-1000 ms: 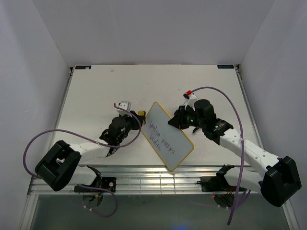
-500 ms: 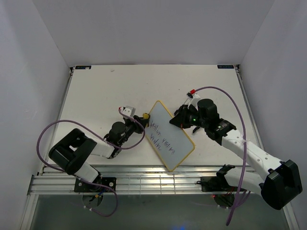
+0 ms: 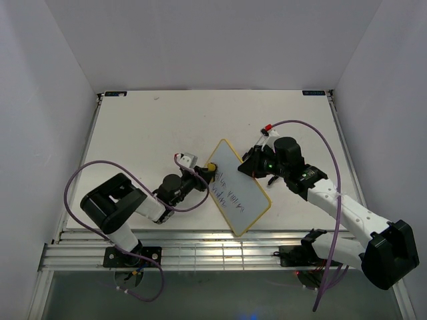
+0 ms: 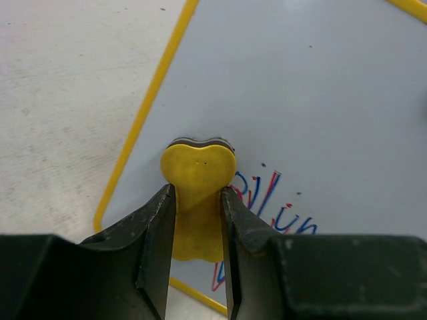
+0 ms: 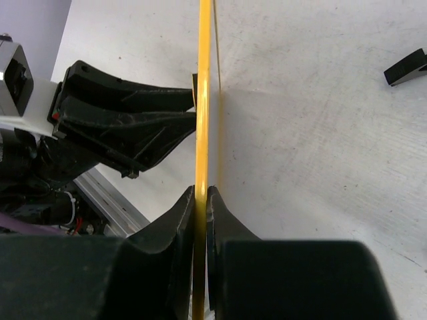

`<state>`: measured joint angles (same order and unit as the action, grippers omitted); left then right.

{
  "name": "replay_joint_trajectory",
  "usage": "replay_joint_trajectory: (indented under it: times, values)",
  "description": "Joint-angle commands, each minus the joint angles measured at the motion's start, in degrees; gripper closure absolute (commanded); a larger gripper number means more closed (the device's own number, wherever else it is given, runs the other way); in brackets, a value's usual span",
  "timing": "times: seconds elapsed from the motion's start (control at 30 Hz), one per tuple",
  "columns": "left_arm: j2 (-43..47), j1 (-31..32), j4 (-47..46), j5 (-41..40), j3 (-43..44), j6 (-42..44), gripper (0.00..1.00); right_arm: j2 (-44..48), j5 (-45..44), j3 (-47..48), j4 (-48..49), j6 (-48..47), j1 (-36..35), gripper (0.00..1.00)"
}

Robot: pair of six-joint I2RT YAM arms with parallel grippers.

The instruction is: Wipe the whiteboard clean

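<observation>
Two pincers were engaged: the right pincer [image 5: 201,197] was pinched on the yellow frame of the whiteboard [image 3: 237,192], which was propped near the middle of the counter [image 3: 147,127], and the left pincer [image 4: 198,200] was clamped on the yellow eraser [image 4: 199,165]. Within the last second the eraser had been carried from beside the board's left edge onto its face, where it was pressed just beside the coloured writing [image 4: 273,207]. Wiping was judged barely begun, most lettering remaining.
</observation>
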<state>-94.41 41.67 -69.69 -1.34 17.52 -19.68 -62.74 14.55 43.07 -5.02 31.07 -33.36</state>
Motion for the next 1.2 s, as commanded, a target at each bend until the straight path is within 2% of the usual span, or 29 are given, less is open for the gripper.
replay_joint_trajectory:
  times: [0.0,0.37,0.57,0.63,0.93,1.17]
  values:
    - [-1.5,4.3,-0.8,2.2,1.1,-0.5,0.96,0.4,2.0,1.1,2.6,-1.3,-0.7,0.92]
    - [-4.9,13.2,-0.8,-0.7,5.8,-0.1,0.95,-0.6,3.9,-2.0,3.9,-1.3,-0.7,0.92]
    - [-6.8,14.6,-0.4,-2.5,7.0,-0.9,0.95,-0.8,6.1,-2.9,6.0,-0.2,-0.7,0.92]
    - [-6.3,13.9,1.2,-4.0,6.8,-1.6,0.94,-1.3,6.3,-3.0,5.6,-0.7,-0.7,0.92]
    - [-4.2,2.1,4.1,-4.5,4.5,-6.3,0.95,-3.5,5.8,-2.2,0.9,-5.9,-0.7,0.92]
    - [-6.2,-4.6,5.3,-1.2,8.5,-4.9,0.95,-6.0,8.7,-1.8,-0.8,-8.4,-0.7,0.92]
